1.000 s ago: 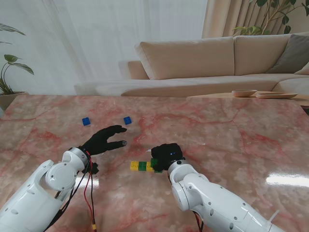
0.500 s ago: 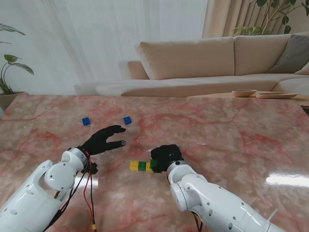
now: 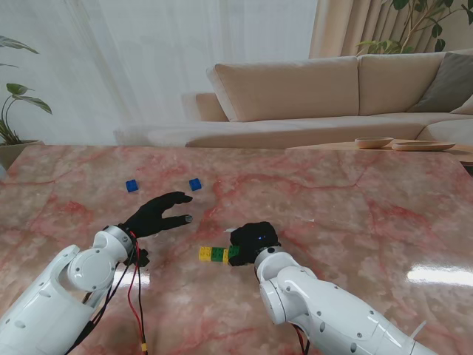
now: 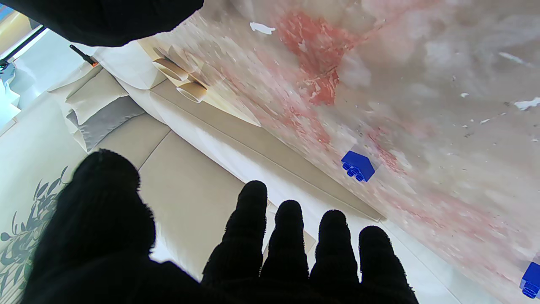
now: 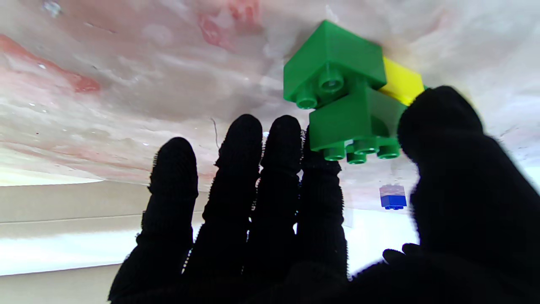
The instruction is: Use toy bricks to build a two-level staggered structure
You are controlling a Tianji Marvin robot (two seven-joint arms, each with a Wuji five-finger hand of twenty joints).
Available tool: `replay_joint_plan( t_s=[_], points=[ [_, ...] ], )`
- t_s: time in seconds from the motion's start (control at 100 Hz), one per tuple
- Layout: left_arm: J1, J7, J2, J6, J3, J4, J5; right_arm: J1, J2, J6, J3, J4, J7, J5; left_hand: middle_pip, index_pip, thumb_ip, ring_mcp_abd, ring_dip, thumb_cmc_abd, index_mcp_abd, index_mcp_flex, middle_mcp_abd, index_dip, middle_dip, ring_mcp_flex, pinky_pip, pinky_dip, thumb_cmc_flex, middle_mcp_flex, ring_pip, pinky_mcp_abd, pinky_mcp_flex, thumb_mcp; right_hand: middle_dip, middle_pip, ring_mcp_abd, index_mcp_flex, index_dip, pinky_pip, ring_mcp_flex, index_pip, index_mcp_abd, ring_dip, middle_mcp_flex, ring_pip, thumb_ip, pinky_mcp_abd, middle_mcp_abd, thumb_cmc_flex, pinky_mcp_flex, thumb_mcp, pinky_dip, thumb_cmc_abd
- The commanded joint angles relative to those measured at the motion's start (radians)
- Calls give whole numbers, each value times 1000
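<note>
On the glossy pink marble table [image 3: 347, 192] there is a short row of small plastic toy bricks [image 3: 216, 254], yellow at its 9 o'clock end and green next to it, lying close to the middle of the near half of the table. The right hand in its black glove [image 3: 251, 240] is at the 3 o'clock end of this row. In the right wrist view an upper green square brick with round studs [image 5: 358, 122] sits between the index finger [image 5: 320, 177] and the thumb [image 5: 447, 143], so this hand seems to pinch it; it looks set half a step off from the lower green brick [image 5: 331, 69], beside the yellow brick [image 5: 400, 82], but I cannot tell if it is already pressed fully home. The left hand, also in a black glove [image 3: 159, 213], is spread and holds nothing, over the table at about 10 o'clock from the row. Two small blue square bricks lie farther away, one [image 3: 131, 186] at 11 o'clock from the left hand and the other [image 3: 195, 183] at 1 o'clock. I judge that these bricks are light, hard and smooth, not fragile, so they slide easily on the polished stone. The good place to take one is on two opposite flat side walls, not on the studs, and the lower row may need steadying while pressing.
</note>
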State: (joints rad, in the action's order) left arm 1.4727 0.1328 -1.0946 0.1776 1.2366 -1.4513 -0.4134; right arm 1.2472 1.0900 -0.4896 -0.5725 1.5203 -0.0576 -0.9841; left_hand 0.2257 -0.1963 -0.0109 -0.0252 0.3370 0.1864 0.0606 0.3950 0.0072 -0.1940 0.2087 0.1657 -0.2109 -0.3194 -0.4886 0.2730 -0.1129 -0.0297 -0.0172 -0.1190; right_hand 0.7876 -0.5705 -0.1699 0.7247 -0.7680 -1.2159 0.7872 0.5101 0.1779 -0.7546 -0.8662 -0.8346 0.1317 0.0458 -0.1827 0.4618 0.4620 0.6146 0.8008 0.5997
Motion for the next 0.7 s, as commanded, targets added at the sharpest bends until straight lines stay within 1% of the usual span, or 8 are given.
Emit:
replay_joint_plan(
  t_s=[0.0,0.15,0.3,0.43,0.5,0.6,0.67,0.69],
  points=[
    [4,3,2,-2,0,1,2,8,-1,-3,-1,0,-15,0,-20,16,-27,42,-11,-35,7,6,-5,4,-9,-30,-31,0,-3,-33,26,-14,-2,29,-20,1,-8,-27,-15,6,-20,-18,-17,-12,26,6,-44,19,-6,-39,-12,-23,25,12],
    [4,4,2,-1,1,1,2,11,-1,-2,-4,1,-15,-2,-20,16,-26,40,-11,-33,8,5,-3,4,-9,-31,-41,-2,-4,-35,25,-12,-2,29,-24,9,-7,-56,-9,18,-45,-44,-33,-9,59,14,-49,23,0,-48,-26,-27,25,10],
    [3,4,2,0,0,2,3,23,-2,-3,-16,14,-14,-7,-20,17,-25,42,-11,-34,6,3,-5,4,-10,-31,-44,0,-3,-35,25,-13,-4,29,-31,21,-7,-89,2,32,-78,-78,-54,-6,103,24,-51,27,8,-82,-46,-34,26,6],
    [2,3,2,3,1,3,2,47,-5,-5,-41,45,-18,-20,-21,18,-25,40,-11,-35,8,2,-5,4,-10,-33,-46,1,-2,-37,26,-14,-5,30,-41,35,-7,-120,11,46,-106,-106,-69,-3,145,31,-54,34,15,-122,-63,-32,28,4],
    [2,3,2,4,1,4,1,68,-5,-8,-61,66,-11,-31,-21,18,-25,41,-11,-34,8,3,-4,4,-10,-33,-46,2,-2,-37,26,-13,-5,31,-49,33,-8,-115,11,48,-104,-113,-67,-3,144,26,-61,37,15,-142,-59,-9,36,9],
    [1,1,1,5,0,5,2,97,2,-17,-90,89,30,-35,-21,18,-25,42,-11,-36,8,3,-4,4,-11,-33,-44,5,-1,-38,26,-15,-7,31,-45,9,-13,-76,-13,18,-60,-76,-46,-14,97,-6,-70,39,5,-105,-24,30,52,-46],
    [1,-1,1,5,0,5,1,113,11,-17,-109,94,77,-29,-21,18,-25,41,-11,-35,9,4,-1,4,-11,-32,-42,7,-2,-36,26,-16,-7,31,-27,-35,-22,11,-49,-61,30,-5,-6,-41,-8,-84,-51,39,-9,-59,42,135,72,-46],
    [1,-1,1,6,0,5,1,116,14,-15,-113,94,90,-22,-21,18,-25,43,-11,-36,7,4,-2,4,-11,-32,-41,7,-2,-37,26,-18,-8,31,-21,-44,-24,23,-30,-85,53,32,11,-44,-34,-102,-3,39,-11,-41,57,161,70,-30]
  ],
)
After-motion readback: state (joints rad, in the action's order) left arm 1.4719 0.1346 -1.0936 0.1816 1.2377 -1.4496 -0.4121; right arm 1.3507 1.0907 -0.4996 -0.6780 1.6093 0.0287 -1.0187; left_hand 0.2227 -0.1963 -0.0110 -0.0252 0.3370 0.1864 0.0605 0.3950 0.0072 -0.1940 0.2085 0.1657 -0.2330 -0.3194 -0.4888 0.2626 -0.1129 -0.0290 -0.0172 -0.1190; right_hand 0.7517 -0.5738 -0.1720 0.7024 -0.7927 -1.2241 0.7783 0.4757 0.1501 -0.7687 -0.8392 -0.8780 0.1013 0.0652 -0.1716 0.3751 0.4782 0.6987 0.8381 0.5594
